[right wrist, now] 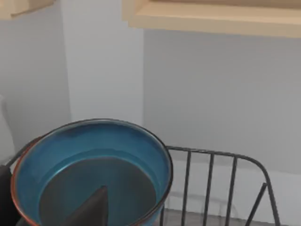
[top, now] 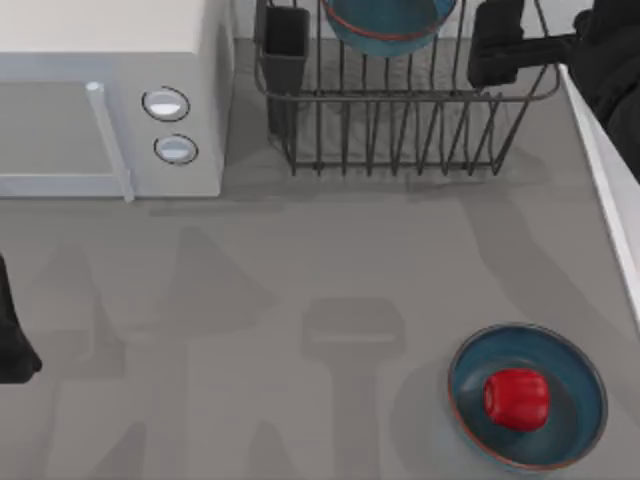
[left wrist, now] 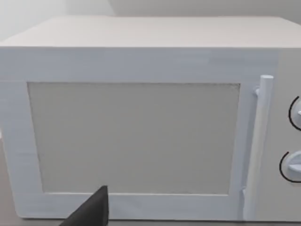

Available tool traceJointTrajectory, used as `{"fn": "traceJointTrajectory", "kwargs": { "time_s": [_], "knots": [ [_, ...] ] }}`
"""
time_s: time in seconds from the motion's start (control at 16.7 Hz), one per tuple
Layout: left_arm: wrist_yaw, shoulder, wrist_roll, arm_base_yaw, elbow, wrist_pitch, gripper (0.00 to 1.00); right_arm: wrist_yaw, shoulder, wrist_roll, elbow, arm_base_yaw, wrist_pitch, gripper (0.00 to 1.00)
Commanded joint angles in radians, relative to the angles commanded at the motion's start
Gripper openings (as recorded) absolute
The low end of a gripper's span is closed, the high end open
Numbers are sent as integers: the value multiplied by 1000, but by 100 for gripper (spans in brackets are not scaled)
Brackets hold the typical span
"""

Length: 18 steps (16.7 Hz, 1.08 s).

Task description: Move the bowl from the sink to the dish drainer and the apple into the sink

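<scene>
1. The deep round teal-blue bowl with a red-brown rim is seen inside the dark wire dish drainer of upright bars, at the far edge of the top view; in the right wrist view the bowl sits among the rack's bars, its dark bottom visible.
2. A dark boxy cutlery holder is fixed on the drainer's left corner.
3. The right claw is seen as a dark shape over the drainer's right part, just beside the bowl; whether its fingers are spread or pressed together cannot be told.
4. The small glossy red apple lies in the wide, shallow blue dish with a red-brown rim, on the grey desk near its right front.
5. The pale rim of the white sink runs along the desk's right side.
6. A white microwave with two round knobs stands at the far left; its door faces the left wrist camera.
7. The left arm is parked at the desk's left edge.
</scene>
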Motion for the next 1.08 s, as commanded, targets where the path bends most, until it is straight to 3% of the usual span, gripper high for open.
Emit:
{"fn": "traceJointTrajectory", "kwargs": {
  "time_s": [0.66, 1.08],
  "knots": [
    [0, 0, 0, 0, 0, 0, 100, -265, -1082, -22, -673, -392, -353, 100],
    [0, 0, 0, 0, 0, 0, 100, -353, -1364, -12, -853, -499, -438, 100]
  ]
}}
